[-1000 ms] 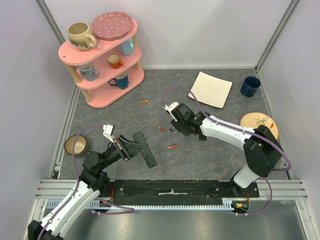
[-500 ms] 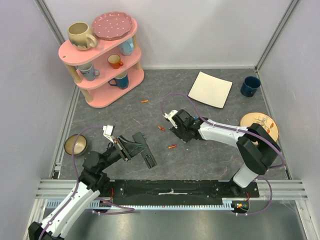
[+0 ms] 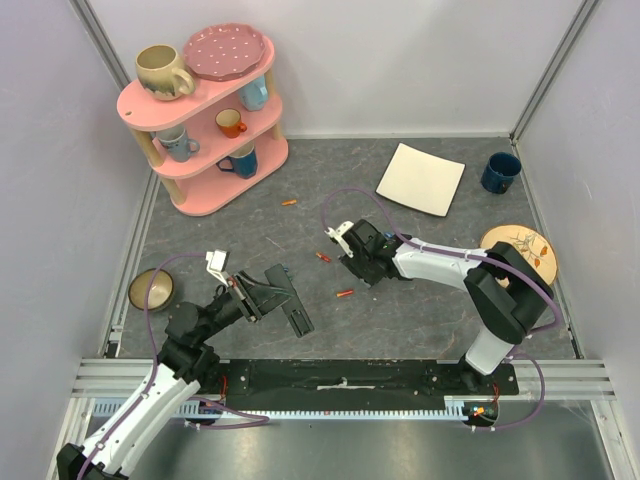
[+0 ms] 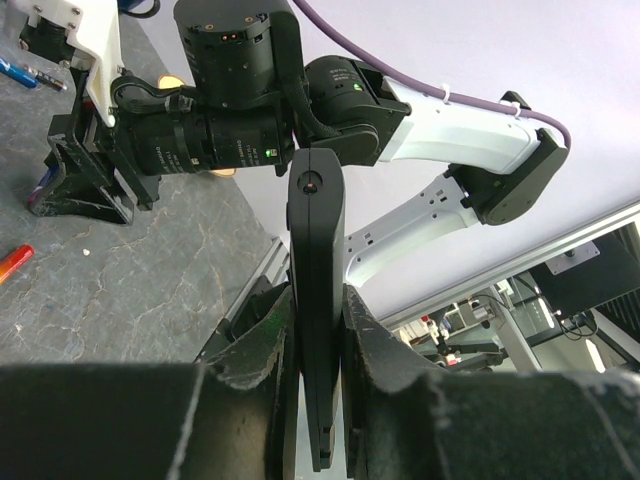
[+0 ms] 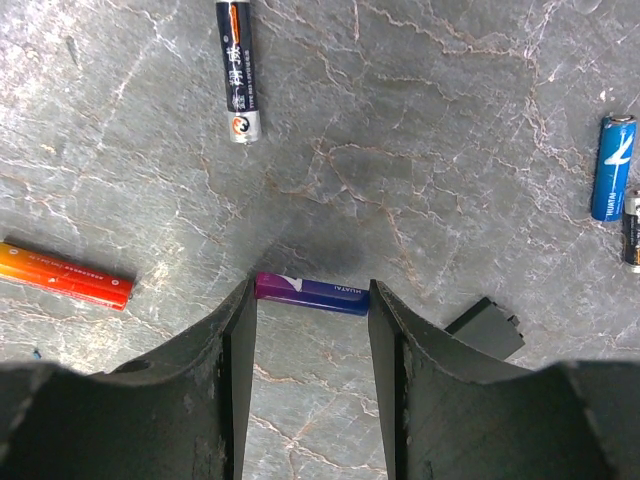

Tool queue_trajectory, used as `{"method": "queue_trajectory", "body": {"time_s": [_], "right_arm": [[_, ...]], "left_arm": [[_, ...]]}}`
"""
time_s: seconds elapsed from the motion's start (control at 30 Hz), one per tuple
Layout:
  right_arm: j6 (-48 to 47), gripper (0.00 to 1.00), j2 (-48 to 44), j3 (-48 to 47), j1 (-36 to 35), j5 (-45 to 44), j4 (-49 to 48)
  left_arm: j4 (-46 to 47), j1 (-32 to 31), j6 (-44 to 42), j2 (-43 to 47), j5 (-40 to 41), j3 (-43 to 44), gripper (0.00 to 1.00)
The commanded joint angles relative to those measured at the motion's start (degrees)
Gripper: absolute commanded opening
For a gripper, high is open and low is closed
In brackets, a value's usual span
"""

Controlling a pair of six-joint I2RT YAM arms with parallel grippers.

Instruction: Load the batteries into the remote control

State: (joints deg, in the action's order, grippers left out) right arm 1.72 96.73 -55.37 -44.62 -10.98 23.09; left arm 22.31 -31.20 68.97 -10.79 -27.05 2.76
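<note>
left hand (image 4: 316, 318): clamped on the remote control (image 4: 316, 240). Both fingers (image 4: 262, 345) press its flat faces, with the thin edge facing the wrist camera.
remote control: held off the counter (image 3: 400, 310), over the near-left area in the overhead view. Its long end sticks out past the fingertips toward the other arm.
right hand (image 5: 312, 312): fingers apart, low over the middle of the counter, tips pointing down at the surface.
purple battery (image 5: 312, 291): lying flat, crosswise at the right hand's fingertips, and spanning the gap from one finger to the other. Can't tell if the tips touch it.
black battery (image 5: 238, 70): flat on the counter beyond the purple one, apart from it.
orange-red battery (image 5: 65, 275): flat, off to the left of the fingers in the right wrist view.
blue battery (image 5: 611, 167): at the far right of that view. Another battery end lies just beside it, cut off by the frame edge.
small black plastic piece (image 5: 485, 328): on the counter just beside the right-side finger.
stray orange battery (image 3: 289, 202): well apart from both hands, near the foot of the pink shelf (image 3: 205, 180).
pink shelf: back left, with mugs on its tiers and a spotted pink plate (image 3: 224, 50) on top.
other items: white square plate (image 3: 421, 178) and dark blue mug (image 3: 500, 171) at the back right, round wooden disc (image 3: 515, 243) on the right, bowl (image 3: 152, 289) at the left edge.
</note>
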Motion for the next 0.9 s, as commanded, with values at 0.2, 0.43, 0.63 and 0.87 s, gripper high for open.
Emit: {"method": "queue_trajectory", "body": {"time_s": [0.2, 0.43, 0.63, 0.87], "right_arm": [[3.47, 0.48, -0.66, 1.15, 0.24, 1.40, 0.64], [3.21, 0.54, -1.37, 0.71, 0.24, 1.49, 1.17], [3.12, 0.69, -1.45, 0.88, 0.59, 1.58, 0.90], [4.69, 0.72, -4.78, -0.34, 0.94, 0.53, 1.08]], "left_arm": [[-0.68, 0.18, -2.00, -0.37, 0.07, -9.36, 0.02], [-0.68, 0.18, -2.08, -0.64, 0.24, -9.18, 0.02], [-0.68, 0.09, -2.08, -0.90, 0.33, -9.27, 0.02], [-0.68, 0.18, -2.17, -0.82, 0.42, -9.18, 0.02]]}}
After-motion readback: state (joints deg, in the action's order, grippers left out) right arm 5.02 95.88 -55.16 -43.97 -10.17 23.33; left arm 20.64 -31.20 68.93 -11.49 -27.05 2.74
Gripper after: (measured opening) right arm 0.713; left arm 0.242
